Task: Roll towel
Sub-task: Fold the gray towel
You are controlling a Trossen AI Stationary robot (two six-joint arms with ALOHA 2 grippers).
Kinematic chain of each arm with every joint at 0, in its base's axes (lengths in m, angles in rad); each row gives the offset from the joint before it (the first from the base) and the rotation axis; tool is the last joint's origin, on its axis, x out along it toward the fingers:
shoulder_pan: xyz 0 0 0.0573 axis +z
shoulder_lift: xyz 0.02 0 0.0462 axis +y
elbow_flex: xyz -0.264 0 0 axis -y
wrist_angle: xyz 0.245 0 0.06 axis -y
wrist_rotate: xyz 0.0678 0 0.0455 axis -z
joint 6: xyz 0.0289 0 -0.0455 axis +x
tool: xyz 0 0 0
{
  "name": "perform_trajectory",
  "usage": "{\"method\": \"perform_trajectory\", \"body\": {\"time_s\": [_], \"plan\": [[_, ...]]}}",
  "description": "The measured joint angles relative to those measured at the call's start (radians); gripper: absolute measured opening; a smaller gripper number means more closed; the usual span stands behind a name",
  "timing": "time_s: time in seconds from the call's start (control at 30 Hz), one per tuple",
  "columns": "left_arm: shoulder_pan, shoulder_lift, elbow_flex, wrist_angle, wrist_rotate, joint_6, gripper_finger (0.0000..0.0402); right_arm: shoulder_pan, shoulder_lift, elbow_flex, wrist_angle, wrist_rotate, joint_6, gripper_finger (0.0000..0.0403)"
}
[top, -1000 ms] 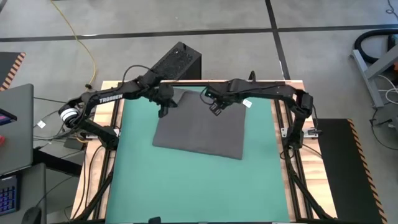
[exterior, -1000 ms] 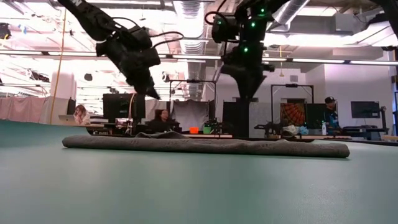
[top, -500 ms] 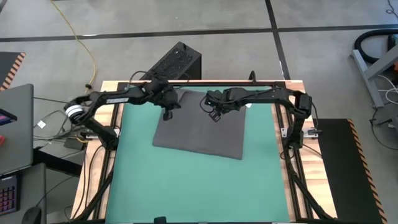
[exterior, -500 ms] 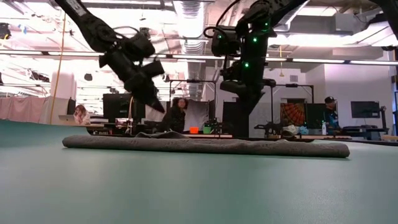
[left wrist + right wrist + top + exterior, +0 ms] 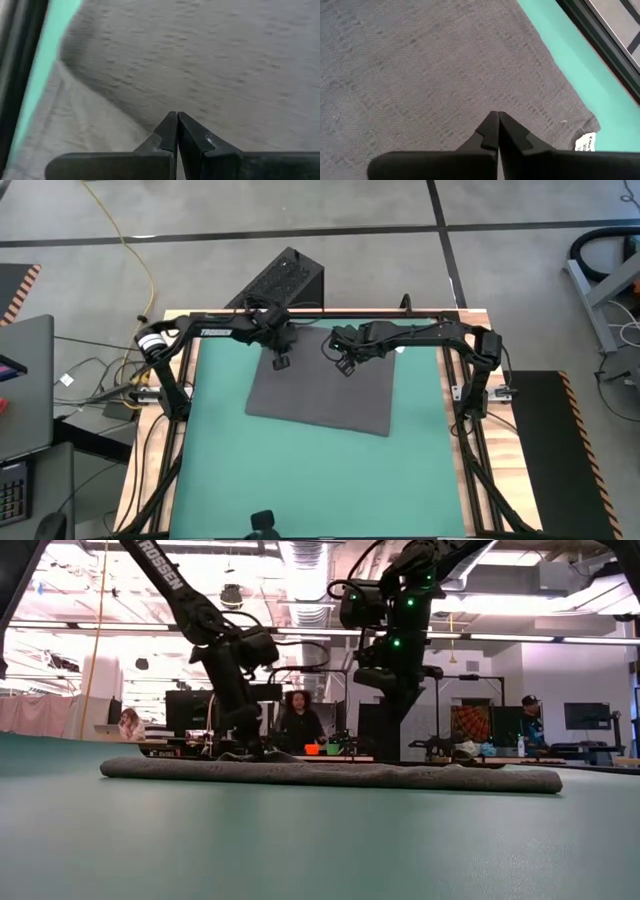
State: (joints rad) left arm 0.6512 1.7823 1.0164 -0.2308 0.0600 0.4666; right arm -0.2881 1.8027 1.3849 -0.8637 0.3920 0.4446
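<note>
The dark grey towel [image 5: 320,387] lies flat on the green mat [image 5: 230,470], with its white tag [image 5: 398,347] at the far right corner; the tag also shows in the right wrist view [image 5: 585,142]. My left gripper [image 5: 281,362] is shut and points down at the towel's far left part [image 5: 210,75], low over a raised wrinkle [image 5: 250,754]. My right gripper [image 5: 347,366] is shut and hangs above the towel's far middle [image 5: 445,65], clear of it in the low view [image 5: 393,712]. My left gripper has its shut fingertips [image 5: 176,120] right at the towel's far left part, coming from above and pointing down. I cannot tell whether they touch the cloth.
A black box [image 5: 280,280] stands just beyond the table's far edge. The table's frame rails [image 5: 465,390] run along the mat's sides. People sit in the room behind the table [image 5: 298,725]. Bare mat lies in front of the towel.
My left gripper has gone toward the table's right edge and down toward the towel's far left part, turning to point more steeply down, still at a slant. My right gripper has come a little lower and nearer, then kept still. The towel has not moved.
</note>
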Motion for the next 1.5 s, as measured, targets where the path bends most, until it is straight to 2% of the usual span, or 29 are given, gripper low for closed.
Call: {"method": "perform_trajectory", "body": {"time_s": [0.1,0.2,0.43,0.57,0.63,0.77,0.87,1.0,1.1,1.23,1.4,1.5], "plan": [[-0.004,0.005,0.026,-0.013,-0.136,-0.006,0.0,0.0,0.0,0.0,-0.008,0.0,0.0,0.0017],[0.004,-0.002,0.057,0.002,-0.213,-0.005,0.0,0.0,0.0,0.0,-0.012,0.0,0.0,0.0017],[0.058,-0.005,0.142,-0.024,-0.259,0.009,0.0,0.002,0.0,0.0,-0.042,0.0,0.0,0.0023],[0.075,-0.071,0.22,-0.14,-0.15,-0.005,0.0,0.009,-0.001,0.001,-0.044,-0.001,-0.033,0.0024],[0.083,-0.132,0.258,-0.22,-0.036,-0.011,0.0,0.02,-0.008,0.001,-0.044,-0.001,-0.06,0.0024],[0.089,-0.301,0.272,-0.308,0.258,-0.092,0.0,0.08,-0.071,0.001,-0.045,-0.024,-0.14,0.0021],[0.064,-0.434,0.22,-0.324,0.404,-0.16,0.0,0.153,-0.14,-0.015,-0.014,-0.054,-0.22,0.0018],[-0.012,-0.623,0.071,-0.239,0.449,-0.272,0.0,0.267,-0.289,-0.19,0.166,-0.057,-0.224,0.0016],[-0.077,-0.766,-0.09,-0.086,0.425,-0.417,0.0,0.346,-0.437,-0.399,0.375,-0.057,-0.156,0.0016],[-0.193,-0.912,-0.312,0.146,0.281,-0.608,0.0,0.443,-0.561,-0.614,0.624,-0.032,-0.06,0.0015],[-0.384,-0.973,-0.527,0.32,0.034,-0.731,0.0,0.546,-0.547,-0.713,0.651,0.009,0.13,0.0015],[-0.49,-0.968,-0.594,0.381,-0.059,-0.788,0.0,0.62,-0.496,-0.718,0.675,0.114,0.241,0.0015]]}}
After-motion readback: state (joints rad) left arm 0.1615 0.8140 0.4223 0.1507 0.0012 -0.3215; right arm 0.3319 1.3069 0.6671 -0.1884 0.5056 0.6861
